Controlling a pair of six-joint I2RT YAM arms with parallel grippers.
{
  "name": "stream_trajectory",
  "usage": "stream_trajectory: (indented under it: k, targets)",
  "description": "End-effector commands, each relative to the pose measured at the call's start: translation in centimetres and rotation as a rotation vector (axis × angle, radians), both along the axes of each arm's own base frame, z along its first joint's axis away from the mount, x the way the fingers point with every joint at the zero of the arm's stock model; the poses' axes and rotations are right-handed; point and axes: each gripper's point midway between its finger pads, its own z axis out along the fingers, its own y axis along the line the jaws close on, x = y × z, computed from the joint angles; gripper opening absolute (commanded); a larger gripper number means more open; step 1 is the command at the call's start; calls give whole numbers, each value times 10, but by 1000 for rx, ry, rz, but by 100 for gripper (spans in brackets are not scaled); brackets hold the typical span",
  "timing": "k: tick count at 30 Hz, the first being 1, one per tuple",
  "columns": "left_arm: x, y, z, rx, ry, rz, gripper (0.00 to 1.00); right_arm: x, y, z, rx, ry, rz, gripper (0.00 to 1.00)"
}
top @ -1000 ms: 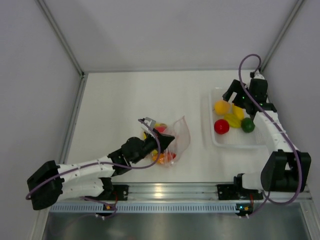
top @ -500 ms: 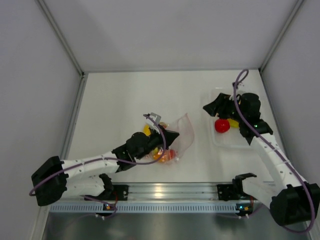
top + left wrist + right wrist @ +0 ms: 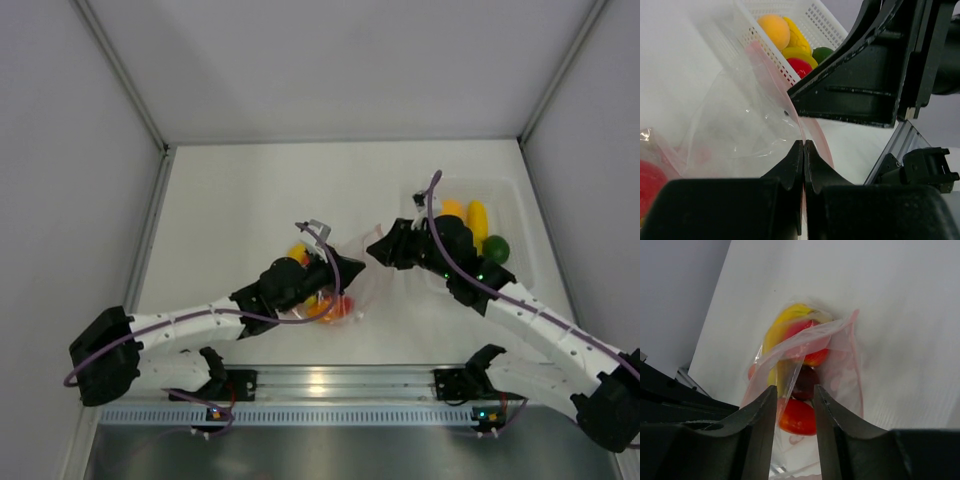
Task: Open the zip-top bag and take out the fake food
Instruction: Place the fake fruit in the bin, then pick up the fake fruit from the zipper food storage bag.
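The zip-top bag (image 3: 352, 283) lies mid-table, clear with a pink zip strip (image 3: 815, 135). My left gripper (image 3: 333, 268) is shut on that strip, pinching one lip of the mouth (image 3: 804, 145). My right gripper (image 3: 377, 250) hovers at the bag's mouth with its jaws a little apart. A flap of bag film (image 3: 790, 370) hangs between them, untouched by either finger as far as I can see. Fake food sits inside the bag: a yellow banana (image 3: 790, 315), a dark purple piece (image 3: 804, 382) and a red piece (image 3: 797, 417).
A white tray (image 3: 522, 215) stands at the right, holding an orange (image 3: 450, 208), a yellow banana (image 3: 478, 220) and a green lime (image 3: 495, 248). A red fruit (image 3: 799, 65) also shows in it in the left wrist view. Grey walls enclose the table.
My right arm has swung left from the tray to the bag's mouth, and its jaws have narrowed. The left gripper stays shut on the bag, shifted slightly right.
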Motion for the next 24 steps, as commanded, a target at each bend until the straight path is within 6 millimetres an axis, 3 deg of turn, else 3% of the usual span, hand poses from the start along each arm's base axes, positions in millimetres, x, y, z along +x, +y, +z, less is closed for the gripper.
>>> stream_trajectory:
  k: [1,9,18,21,24]
  targets:
    - [9,-8,30,-63,-22,20,0,0,10,8,69,-21,-55,34]
    - [7,-10,44,-123,12,18,0,6,18,-25,62,64,-108,31]
    - [-1,-7,35,-188,57,3,0,0,59,-47,88,100,-49,31]
    - [-4,-5,45,-204,37,-7,0,-3,67,-64,89,137,-43,31]
    - [-5,-4,53,-212,16,-17,0,-2,75,-69,105,144,-44,31]
